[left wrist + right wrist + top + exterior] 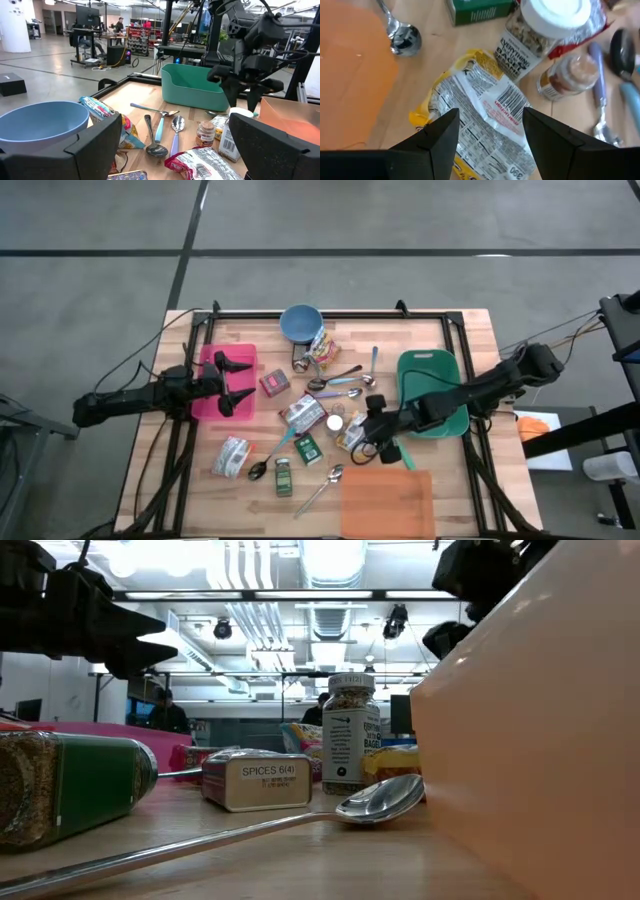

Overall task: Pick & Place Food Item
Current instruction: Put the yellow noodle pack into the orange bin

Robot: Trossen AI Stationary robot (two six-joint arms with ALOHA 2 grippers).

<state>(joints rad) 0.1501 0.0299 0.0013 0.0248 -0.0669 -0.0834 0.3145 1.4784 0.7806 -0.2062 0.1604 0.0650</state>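
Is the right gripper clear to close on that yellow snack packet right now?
Probably yes: the right gripper hangs open right over the yellow packet, nothing between them; the seasoning jar stands close beside.

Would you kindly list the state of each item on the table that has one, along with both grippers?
Left gripper: jaws open, over the pink tray.
Right gripper: jaws open, above the yellow snack packet, not holding it.
Seasoning jar: upright, lid on.
Green spice jar: lying on its side.
Blue bowl: upright.
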